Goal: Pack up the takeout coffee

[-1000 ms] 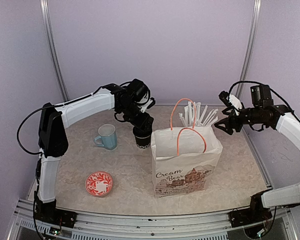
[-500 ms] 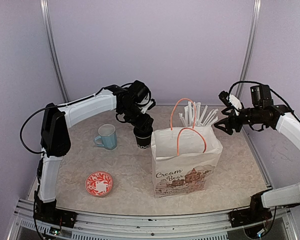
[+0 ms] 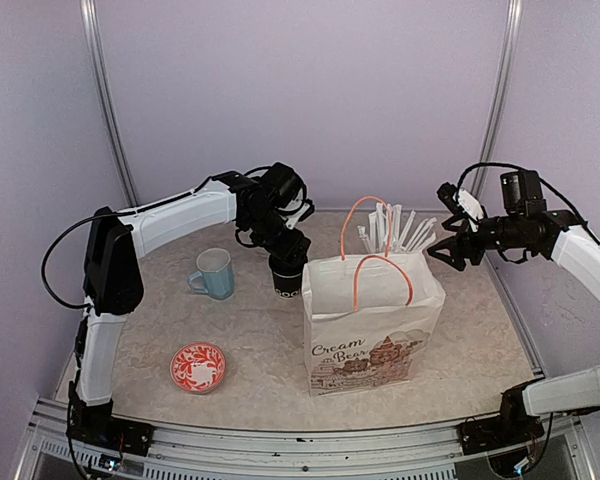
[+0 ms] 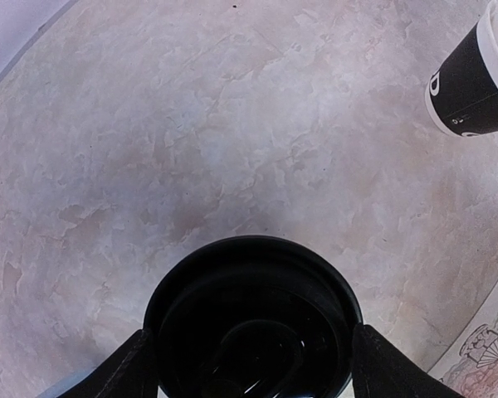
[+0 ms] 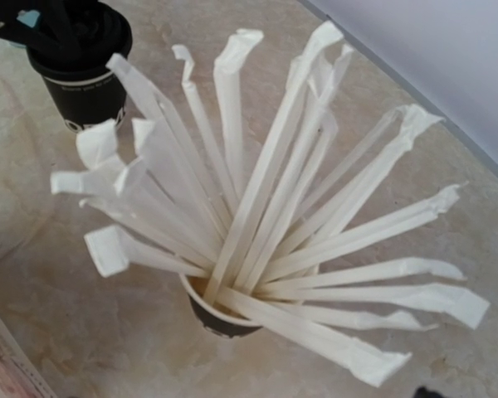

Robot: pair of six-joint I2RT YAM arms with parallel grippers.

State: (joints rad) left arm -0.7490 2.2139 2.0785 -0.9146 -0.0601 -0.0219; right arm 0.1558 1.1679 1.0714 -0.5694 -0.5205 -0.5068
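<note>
Found the cup [image 3: 287, 284] not yet packed; seemingly stood on the table [image 3: 180, 310], just left of the bag [image 3: 372, 330] and outside it; saw the lid [image 4: 253, 319] on top, with the left gripper [image 3: 286, 260] clamped on its rim from above; judged the lidding about done; left to do: lifting over the open bag and lowering inside; stood upright, long axis vertical, lid upward, lettering low; saw the right gripper [image 3: 448, 250] apart and empty, near the straws [image 5: 257, 191].
</note>
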